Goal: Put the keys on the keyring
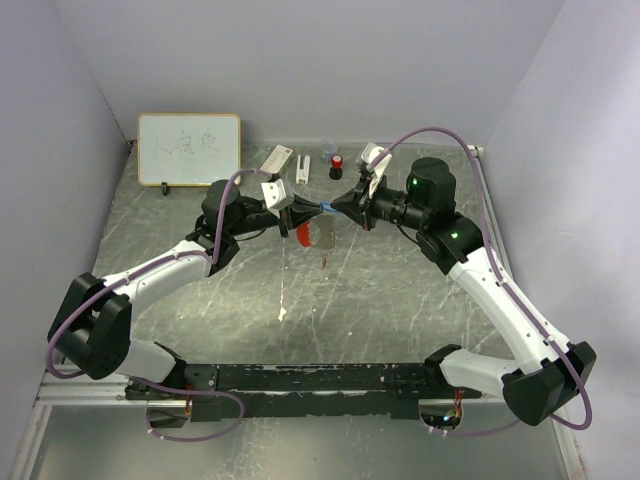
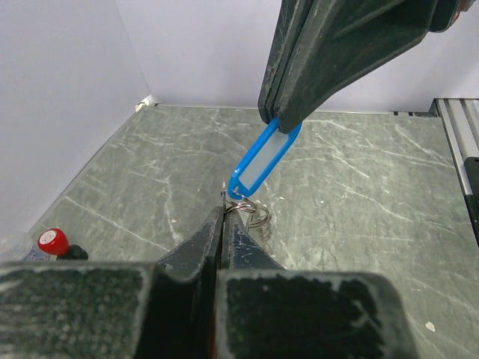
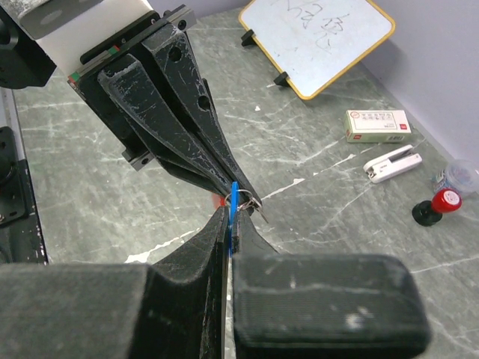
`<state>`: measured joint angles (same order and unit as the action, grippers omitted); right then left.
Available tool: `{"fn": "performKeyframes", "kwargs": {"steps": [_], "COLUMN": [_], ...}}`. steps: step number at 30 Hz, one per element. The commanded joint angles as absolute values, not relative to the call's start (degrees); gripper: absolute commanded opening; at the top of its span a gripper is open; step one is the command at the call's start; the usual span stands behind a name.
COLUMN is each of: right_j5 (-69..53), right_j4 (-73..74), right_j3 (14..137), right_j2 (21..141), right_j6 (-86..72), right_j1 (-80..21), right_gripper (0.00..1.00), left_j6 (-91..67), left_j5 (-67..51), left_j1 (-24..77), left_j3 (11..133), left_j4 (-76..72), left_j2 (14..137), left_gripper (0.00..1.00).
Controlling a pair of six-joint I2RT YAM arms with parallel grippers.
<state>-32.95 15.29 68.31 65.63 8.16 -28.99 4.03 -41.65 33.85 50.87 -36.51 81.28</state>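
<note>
Blue is the one key I can see, pinched tight in the right hand above the bench. Two hands meet tip to tip. The left hand is squeezed onto the one keyring, which stretches across to the right hand.

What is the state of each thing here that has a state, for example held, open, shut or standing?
left hand, shut on the metal ring
right hand, shut on the blue tag
blue tag, held in the air, metal ring at its end
red strap, hanging below the left hand
stamp, upright, red top
whiteboard, standing on its feet, written on
</note>
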Motion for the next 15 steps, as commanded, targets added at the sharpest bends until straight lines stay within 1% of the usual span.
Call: {"fn": "performKeyframes", "kwargs": {"steps": [1, 7, 15], "right_j5": [-32.1, -28.8, -24.2], "right_j4": [13.0, 13.1, 14.6], "right_j3": [67.3, 66.9, 65.8], "right_j2": [64.0, 63.2, 62.1], "right_j6": [7.7, 6.9, 5.2], "right_j1": [-29.2, -29.2, -29.2], "right_gripper": [0.00, 0.00, 0.00], "left_j6": [4.3, 4.4, 4.6], "left_j5": [-41.7, -39.9, -32.0], "left_j1": [33.6, 33.7, 33.6], "left_j3": [52.1, 51.7, 51.7], "left_j4": [-38.7, -38.2, -35.2], "left_j2": [80.8, 80.2, 78.2], "left_gripper": [0.07, 0.07, 0.07]}}
